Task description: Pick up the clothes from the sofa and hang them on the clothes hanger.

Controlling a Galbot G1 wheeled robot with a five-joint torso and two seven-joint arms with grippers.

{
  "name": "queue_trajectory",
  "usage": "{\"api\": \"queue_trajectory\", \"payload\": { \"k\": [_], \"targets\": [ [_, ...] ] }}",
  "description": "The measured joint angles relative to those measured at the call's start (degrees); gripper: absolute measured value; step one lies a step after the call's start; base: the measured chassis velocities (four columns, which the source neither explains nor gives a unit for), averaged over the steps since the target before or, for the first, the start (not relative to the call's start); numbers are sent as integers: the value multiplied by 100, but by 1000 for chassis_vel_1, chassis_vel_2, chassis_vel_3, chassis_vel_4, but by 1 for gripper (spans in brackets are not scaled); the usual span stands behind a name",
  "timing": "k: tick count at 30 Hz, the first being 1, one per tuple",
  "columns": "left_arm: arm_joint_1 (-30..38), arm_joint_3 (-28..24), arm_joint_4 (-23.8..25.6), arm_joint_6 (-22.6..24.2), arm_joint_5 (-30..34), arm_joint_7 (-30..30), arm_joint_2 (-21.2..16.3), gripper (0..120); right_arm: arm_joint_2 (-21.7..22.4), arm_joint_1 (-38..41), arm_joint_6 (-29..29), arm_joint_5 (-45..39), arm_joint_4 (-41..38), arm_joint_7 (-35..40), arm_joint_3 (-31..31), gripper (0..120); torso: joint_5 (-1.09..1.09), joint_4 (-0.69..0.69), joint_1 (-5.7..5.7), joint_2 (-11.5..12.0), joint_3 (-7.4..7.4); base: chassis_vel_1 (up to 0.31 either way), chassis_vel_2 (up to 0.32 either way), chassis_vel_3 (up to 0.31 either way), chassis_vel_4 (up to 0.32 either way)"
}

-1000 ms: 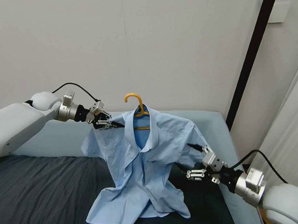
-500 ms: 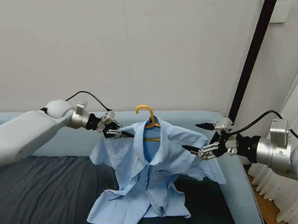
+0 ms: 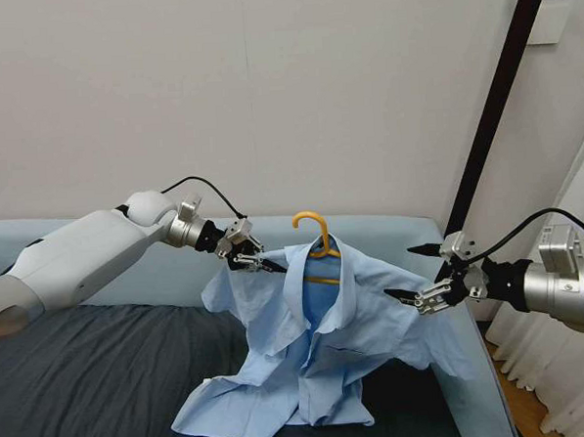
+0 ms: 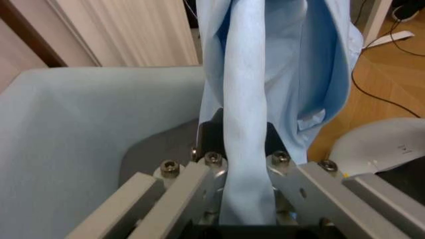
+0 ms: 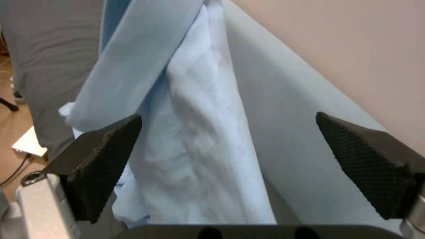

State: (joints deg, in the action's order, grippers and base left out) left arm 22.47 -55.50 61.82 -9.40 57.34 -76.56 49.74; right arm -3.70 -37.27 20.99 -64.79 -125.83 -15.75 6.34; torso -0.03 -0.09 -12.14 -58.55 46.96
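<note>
- We see one sofa (image 3: 76, 386) with a dark grey seat and a light blue back. It is under and behind the left pincer (image 3: 252, 263).
- The left pincer is clamped on one shoulder of the shirt (image 3: 319, 354), beside the collar.
- We count one yellow hanger (image 3: 318, 239). It is just past the left pincer, inside the collar.
- We count one light blue shirt. It hangs between the two pincers, and its bottom edge lies on the dark seat.
- The right pincer (image 3: 412, 273) has its fingers wide apart, just beside the shirt's other shoulder.
- A white wall (image 3: 265, 83) stands behind both pincers.
- One dark pole (image 3: 492, 100) leans up behind the right pincer, with a pale curtain (image 3: 574, 360) past it.
</note>
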Motion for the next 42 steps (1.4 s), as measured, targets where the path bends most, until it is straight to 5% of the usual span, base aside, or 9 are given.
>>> {"api": "queue_trajectory", "payload": {
  "k": [6, 31, 38, 42],
  "targets": [
    [-26, -44, 506, 94, 109, 176, -133, 2, -260, -56, 14, 141, 58, 3, -158, 100, 1, 3, 1, 0, 0, 0, 0, 0, 0],
    [-129, -62, 804, 61, -18, 310, -216, 2, -229, -247, -90, 379, -138, -233, -199, 8, -1, 3, 0, 0, 0, 0, 0, 0, 0],
    [-164, 34, 730, 37, -95, 346, -173, 6, -243, -295, -191, 402, -169, -273, -211, 7, -1, 2, 0, 0, 0, 0, 0, 0, 0],
    [-168, 121, 701, 6, -147, 450, -159, 24, -291, -327, -325, 417, -151, -261, -237, 7, -1, 2, 0, 0, 0, 0, 0, 0, 0]
  ]
}}
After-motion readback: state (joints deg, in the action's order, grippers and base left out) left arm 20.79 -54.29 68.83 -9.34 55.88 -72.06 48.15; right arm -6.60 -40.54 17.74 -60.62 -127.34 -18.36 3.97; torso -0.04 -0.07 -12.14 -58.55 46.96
